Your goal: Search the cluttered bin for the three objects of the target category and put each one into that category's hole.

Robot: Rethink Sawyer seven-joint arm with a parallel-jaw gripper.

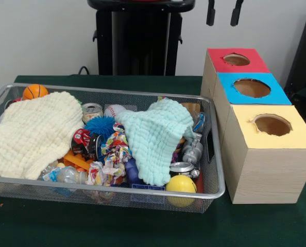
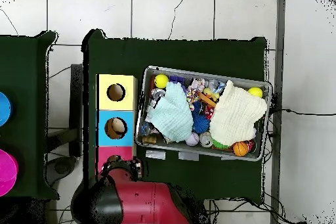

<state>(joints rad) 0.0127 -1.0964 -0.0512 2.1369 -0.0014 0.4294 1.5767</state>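
A wire mesh bin (image 1: pixel 217 170) (image 2: pixel 261 144) holds a heap of clutter. A cream cloth (image 1: pixel 34 131) (image 2: pixel 237 116) and a mint cloth (image 1: pixel 155 136) (image 2: pixel 170 113) cover much of it. Showing among them are an orange ball (image 1: pixel 35 91) (image 2: pixel 240 148), a yellow ball (image 1: pixel 181 184) (image 2: pixel 161 80), a blue spiky ball (image 1: pixel 100 125), a baseball (image 1: pixel 113 110), tin cans (image 1: pixel 91 110) and crumpled colourful wrapping. Beside the bin stand three boxes with holes: red (image 1: pixel 236 59), blue (image 1: pixel 251 88) (image 2: pixel 116 127), yellow (image 1: pixel 272 124) (image 2: pixel 116 92). My gripper (image 1: pixel 223 14) (image 2: pixel 121 167) hangs open and empty above the red box.
The dark green table (image 1: pixel 142 226) carries the bin and boxes. In the overhead view the arm (image 2: pixel 141 201) hides most of the red box. A second dark surface at the left edge bears a blue disc (image 2: pixel 3 110) and a pink disc (image 2: pixel 6 172).
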